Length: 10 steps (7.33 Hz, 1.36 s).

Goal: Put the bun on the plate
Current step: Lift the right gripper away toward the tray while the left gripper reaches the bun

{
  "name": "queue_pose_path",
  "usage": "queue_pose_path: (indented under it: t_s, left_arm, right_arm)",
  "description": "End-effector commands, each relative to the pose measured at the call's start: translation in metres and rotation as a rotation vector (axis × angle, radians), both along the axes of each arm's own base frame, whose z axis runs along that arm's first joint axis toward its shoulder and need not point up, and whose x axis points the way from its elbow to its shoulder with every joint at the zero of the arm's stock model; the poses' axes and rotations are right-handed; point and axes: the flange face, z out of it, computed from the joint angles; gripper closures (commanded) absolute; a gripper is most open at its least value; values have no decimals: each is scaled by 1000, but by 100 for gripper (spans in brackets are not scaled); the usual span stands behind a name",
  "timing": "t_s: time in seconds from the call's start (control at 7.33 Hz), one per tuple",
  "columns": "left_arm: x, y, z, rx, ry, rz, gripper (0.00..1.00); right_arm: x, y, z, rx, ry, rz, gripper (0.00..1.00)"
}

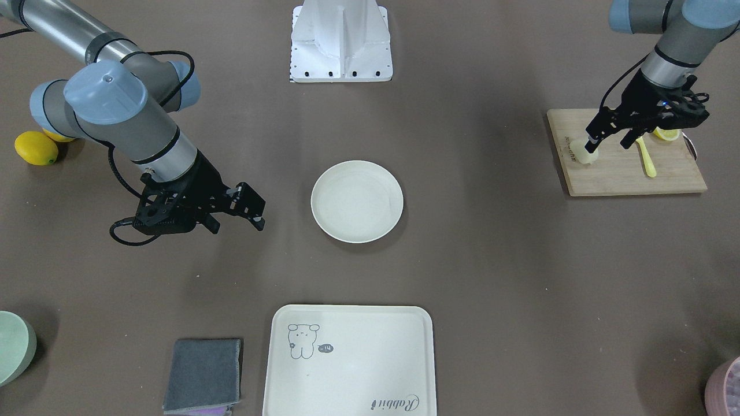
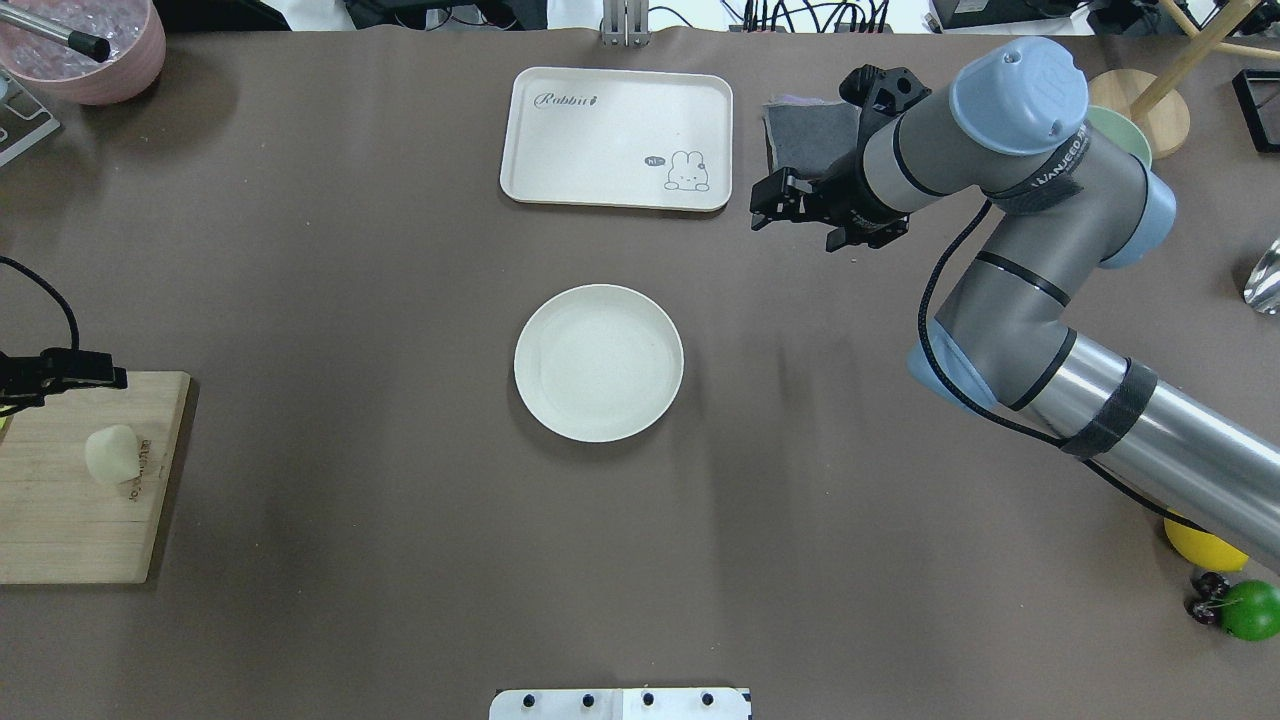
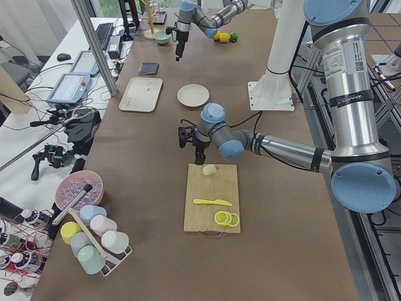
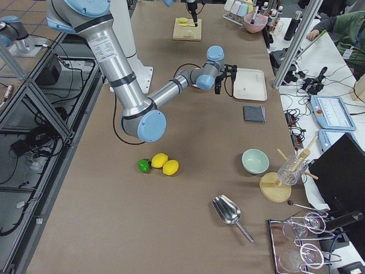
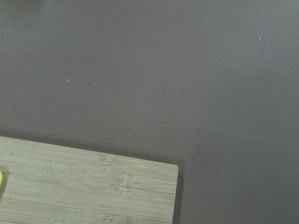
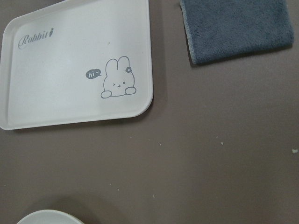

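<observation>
**Rabbit tray up front, bun sits on the board**

Closest to the front-facing lens lies the cream tray (image 1: 370,370). Behind it, at frame centre, the plate (image 1: 356,201) is bare. We find the bun (image 1: 584,153) at the far right of that frame, on the wooden cutting board (image 1: 630,176), near the board edge that faces the plate. Over it hangs the left gripper (image 1: 610,140), jaws apart and holding nothing. One jaw overlaps the bun in this view, yet the overhead frame puts the bun lower in the picture than the gripper, toward the robot and not squarely beneath it. The right gripper (image 1: 236,221), likewise parted and empty, hovers left of the plate, well apart from the board. We judge the left arm plainly nearer, needing a short shift toward the robot and then a descent. We cannot name a long axis on so rounded a bun.
</observation>
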Motion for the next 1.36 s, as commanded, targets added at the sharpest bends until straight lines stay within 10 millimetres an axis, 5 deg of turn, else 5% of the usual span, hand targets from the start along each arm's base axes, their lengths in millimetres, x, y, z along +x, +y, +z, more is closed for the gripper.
queue_pose_path:
  t_s: [0.0, 0.68, 0.82, 0.95, 1.23]
  left_arm:
    - [10, 16, 20, -9, -21, 12, 1]
    - [40, 36, 38, -34, -45, 98, 3]
    - [41, 36, 38, -33, -46, 100, 13]
    - [39, 37, 41, -32, -52, 105, 37]
    - [39, 38, 43, -34, -56, 104, 40]
  right_arm:
    - [2, -1, 1, 0, 1, 4, 0]
    - [2, 0, 3, -2, 5, 8, 0]
    - [3, 0, 3, 0, 4, 10, 0]
    - [3, 0, 3, 1, 3, 10, 0]
    - [3, 1, 2, 3, 3, 10, 0]
